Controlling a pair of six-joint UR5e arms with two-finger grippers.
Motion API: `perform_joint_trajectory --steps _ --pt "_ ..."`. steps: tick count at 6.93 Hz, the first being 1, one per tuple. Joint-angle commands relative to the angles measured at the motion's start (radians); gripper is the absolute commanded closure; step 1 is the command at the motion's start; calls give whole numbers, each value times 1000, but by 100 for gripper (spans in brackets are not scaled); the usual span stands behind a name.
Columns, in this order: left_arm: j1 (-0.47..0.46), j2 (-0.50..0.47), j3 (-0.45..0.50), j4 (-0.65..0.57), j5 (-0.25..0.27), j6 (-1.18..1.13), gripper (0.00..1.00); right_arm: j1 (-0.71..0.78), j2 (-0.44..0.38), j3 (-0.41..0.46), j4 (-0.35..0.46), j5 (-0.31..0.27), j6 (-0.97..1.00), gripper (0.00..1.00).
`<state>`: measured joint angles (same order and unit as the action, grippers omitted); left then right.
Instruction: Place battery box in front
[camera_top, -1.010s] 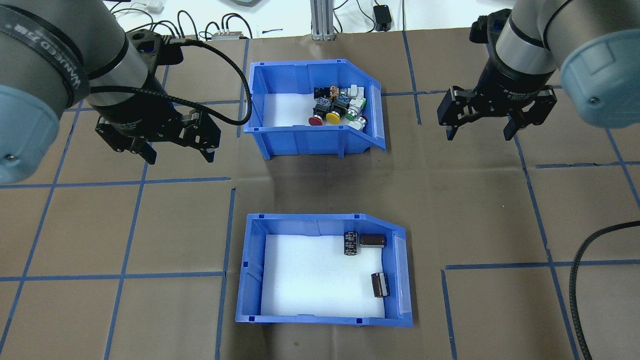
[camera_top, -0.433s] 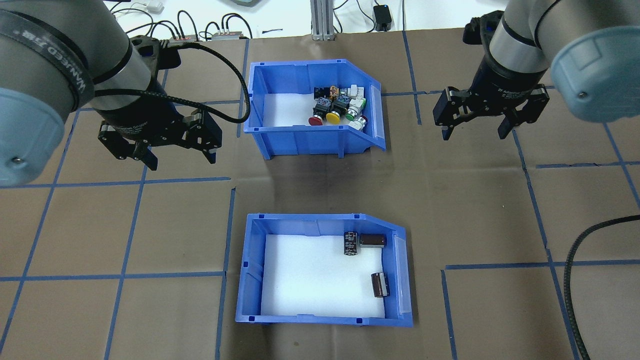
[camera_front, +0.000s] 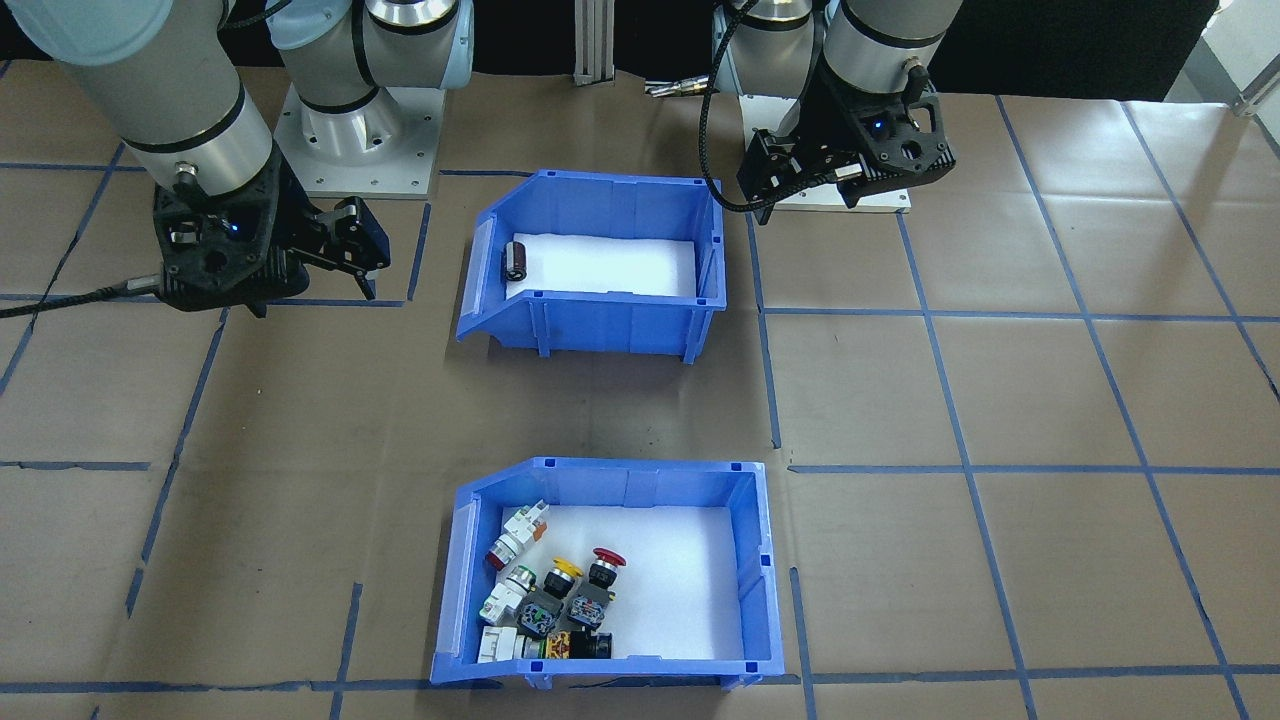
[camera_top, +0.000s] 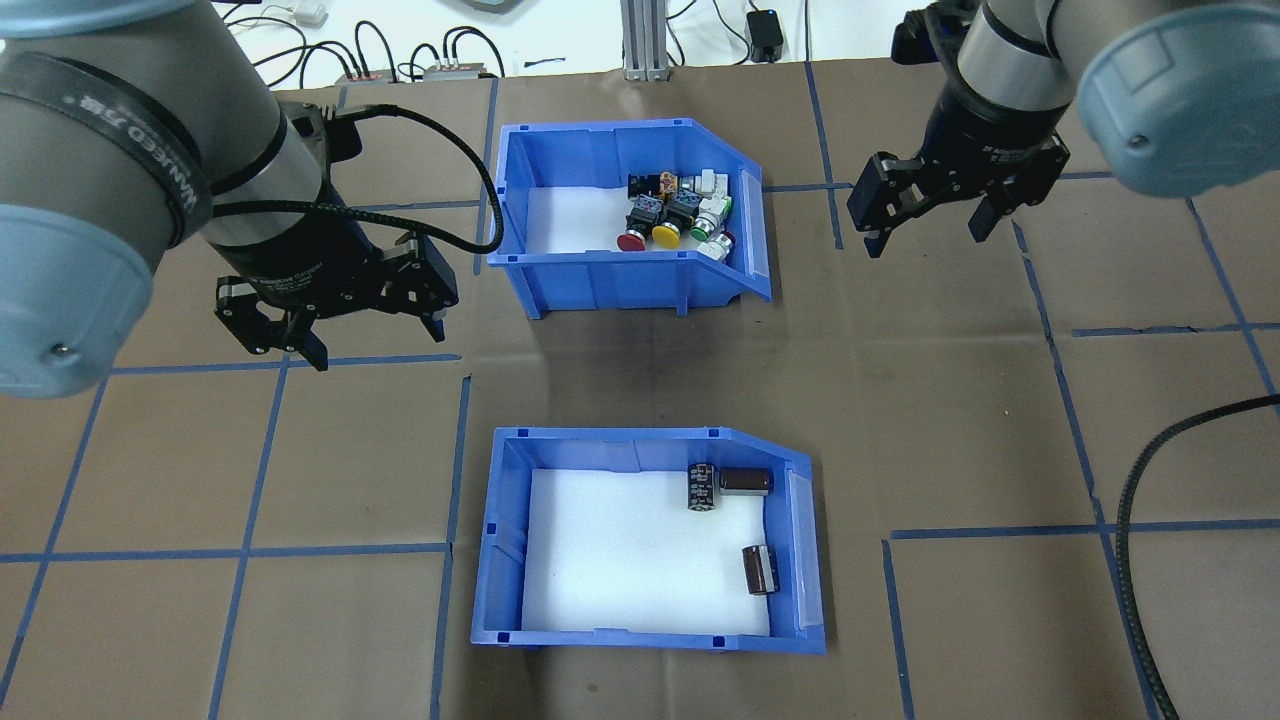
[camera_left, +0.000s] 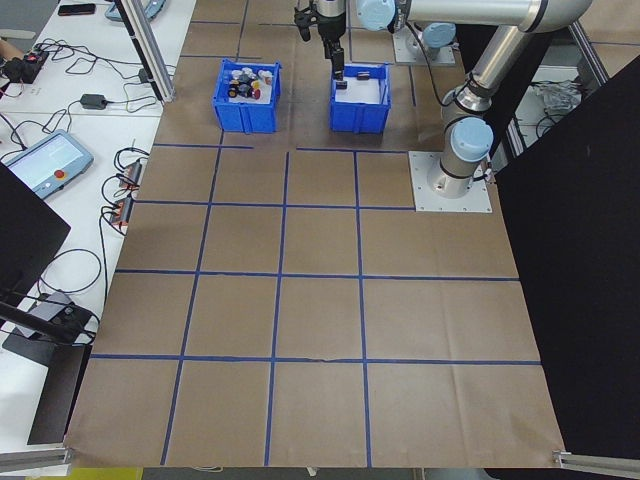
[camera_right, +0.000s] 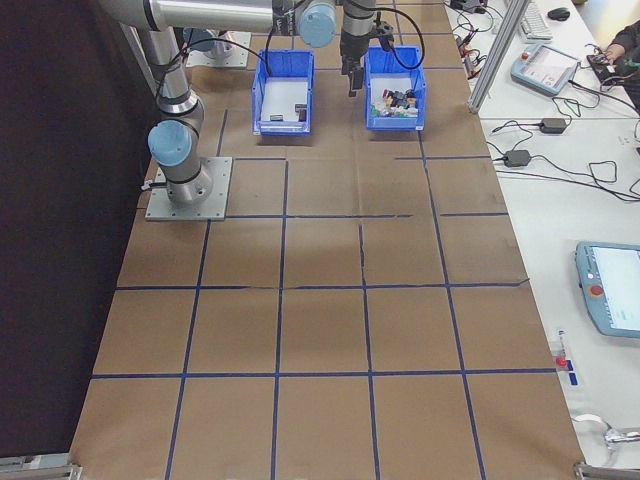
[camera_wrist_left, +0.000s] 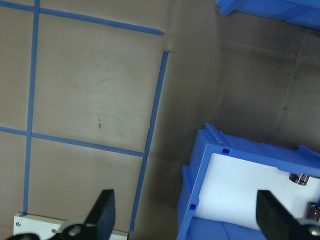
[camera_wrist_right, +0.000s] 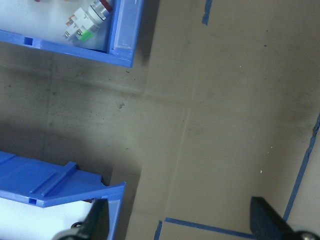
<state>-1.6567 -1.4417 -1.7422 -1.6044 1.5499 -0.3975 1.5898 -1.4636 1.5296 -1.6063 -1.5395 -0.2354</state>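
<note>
Both arms have shifted: left pincer nearer me, right pincer farther; I see both spread, empty. Battery box, glossy blue plastic with white floor, slanted end, sits on the brown paper tabletop nearest the robot, holding dark cylinders.

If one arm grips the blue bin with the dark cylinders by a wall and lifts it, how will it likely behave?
The blue plastic bin with a white floor looks rigid and ribbed, so it probably won't flex. It holds only three small dark cylinders, so it is likely light. They lie loose on their sides and may roll if it tilts.
</note>
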Motion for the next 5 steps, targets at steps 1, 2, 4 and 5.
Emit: perform_joint_trajectory --steps 1,2,4,5 --pt "-96 11 -25 -2 1 -236 0 74 127 -159 -1 -2 -181 0" --pt "-145 15 -33 -2 1 -364 0 126 203 -246 0 -2 -294 0" --pt "-277 52 -103 1 2 -739 0 206 316 -383 2 -4 -417 0" --pt "-311 97 -162 1 -1 -949 0 243 350 -399 0 -4 -523 0"
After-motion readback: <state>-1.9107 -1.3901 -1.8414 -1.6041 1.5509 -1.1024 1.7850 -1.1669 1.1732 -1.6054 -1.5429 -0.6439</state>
